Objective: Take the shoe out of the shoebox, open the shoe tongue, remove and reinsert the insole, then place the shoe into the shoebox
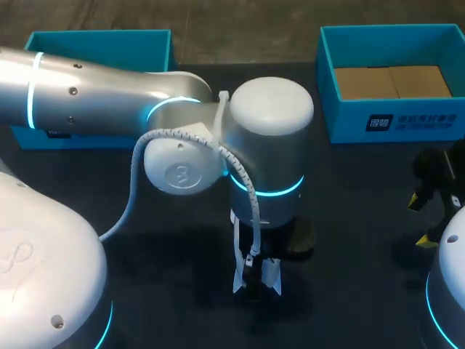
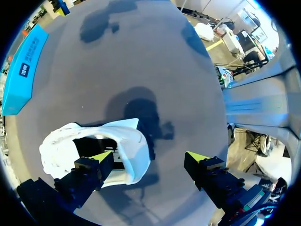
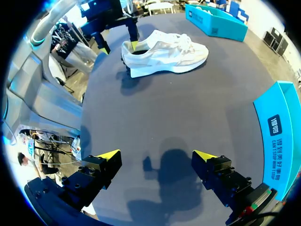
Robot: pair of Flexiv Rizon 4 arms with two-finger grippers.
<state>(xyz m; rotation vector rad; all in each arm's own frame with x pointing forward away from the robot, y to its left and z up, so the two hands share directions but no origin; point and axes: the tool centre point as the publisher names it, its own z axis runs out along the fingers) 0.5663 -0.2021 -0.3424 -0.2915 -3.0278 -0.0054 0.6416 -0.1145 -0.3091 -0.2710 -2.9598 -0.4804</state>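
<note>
A white sneaker (image 3: 164, 52) lies on its sole on the dark table, outside both boxes. My left gripper (image 2: 149, 157) is open at its heel end: one finger (image 2: 96, 162) is above the shoe's opening (image 2: 94, 146), the other stands outside past the heel. In the head view my left arm's wrist (image 1: 265, 145) covers nearly all of the shoe (image 1: 272, 278). My right gripper (image 3: 157, 157) is open and holds nothing, low over bare table at the right edge (image 1: 420, 219), well away from the shoe.
A blue shoebox (image 1: 392, 80) (image 3: 282, 136) with brown cardboard inside stands at the back right, close to my right gripper. A second blue box (image 1: 98, 43) stands at the back left, half hidden behind my left arm.
</note>
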